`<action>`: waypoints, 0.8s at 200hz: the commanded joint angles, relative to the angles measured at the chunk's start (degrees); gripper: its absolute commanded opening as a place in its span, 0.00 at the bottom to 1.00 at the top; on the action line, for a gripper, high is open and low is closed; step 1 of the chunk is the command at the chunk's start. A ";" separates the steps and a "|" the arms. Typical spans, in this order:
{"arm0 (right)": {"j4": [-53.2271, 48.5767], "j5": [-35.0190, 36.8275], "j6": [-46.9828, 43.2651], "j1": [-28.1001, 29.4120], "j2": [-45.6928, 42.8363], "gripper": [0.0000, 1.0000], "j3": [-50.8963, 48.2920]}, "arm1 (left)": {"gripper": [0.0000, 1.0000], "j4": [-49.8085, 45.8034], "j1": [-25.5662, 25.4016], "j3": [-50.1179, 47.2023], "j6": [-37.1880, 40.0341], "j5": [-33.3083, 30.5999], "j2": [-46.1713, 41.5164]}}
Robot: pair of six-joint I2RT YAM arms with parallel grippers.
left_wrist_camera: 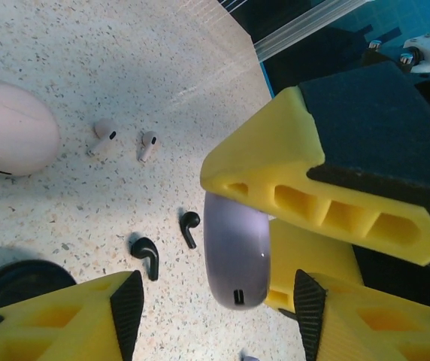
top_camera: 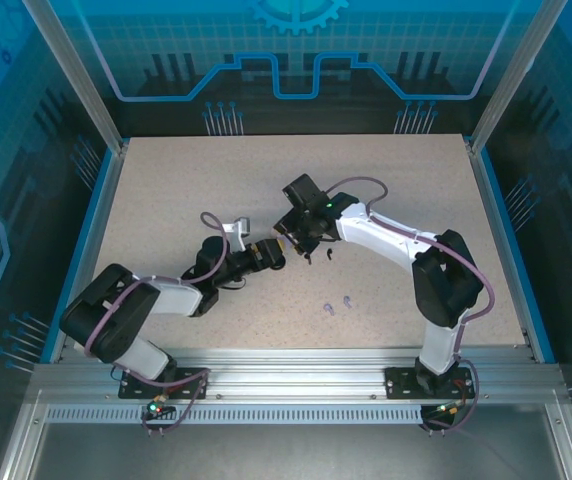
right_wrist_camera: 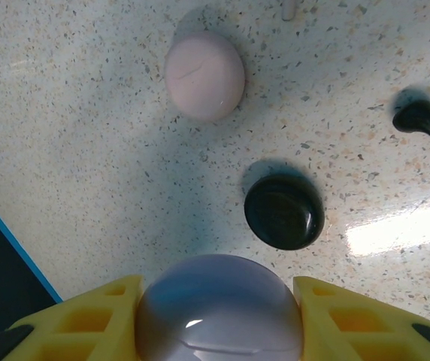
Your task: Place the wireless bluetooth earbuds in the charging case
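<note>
My right gripper (right_wrist_camera: 219, 304) is shut on the closed lilac case (right_wrist_camera: 219, 312), held above the table. In the left wrist view the same lilac case (left_wrist_camera: 236, 252) hangs on edge between the right arm's yellow fingers (left_wrist_camera: 313, 180). My left gripper (left_wrist_camera: 219, 316) is open just beside it, its pads apart from the case. Two black earbuds (left_wrist_camera: 147, 257) (left_wrist_camera: 189, 227) lie on the table beside it, and two pale pink earbuds (left_wrist_camera: 104, 134) (left_wrist_camera: 148, 144) lie farther off. Two lilac earbuds (top_camera: 328, 309) (top_camera: 347, 300) lie near the front, right of centre.
A closed pink case (right_wrist_camera: 204, 75) and a closed black case (right_wrist_camera: 284, 212) rest on the speckled table (top_camera: 166, 200) below the right gripper. One of the black earbuds (right_wrist_camera: 423, 120) lies at the right. Both grippers meet near the table's middle (top_camera: 286, 248).
</note>
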 commanded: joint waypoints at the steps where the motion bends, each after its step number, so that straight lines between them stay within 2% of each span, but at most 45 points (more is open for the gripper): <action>1: 0.01 -0.74 0.84 0.51 0.49 0.43 1.48 | 0.56 3.47 -0.68 2.03 0.11 -1.37 1.24; 54: 0.40 -0.91 0.84 0.69 0.03 0.43 0.72 | 0.50 4.01 -1.21 3.78 -0.23 -1.72 3.24; 93: 0.63 -1.09 0.76 0.66 0.04 0.43 0.53 | 0.40 4.65 -1.63 4.18 -0.33 -1.93 4.37; 147: 1.33 -1.53 0.76 0.69 0.15 0.43 -0.16 | 0.35 4.59 -1.68 4.62 -0.33 -2.72 4.76; 160: 1.57 -1.67 0.76 0.64 0.13 0.43 -0.27 | 0.31 4.46 -1.66 4.88 -0.30 -2.81 4.91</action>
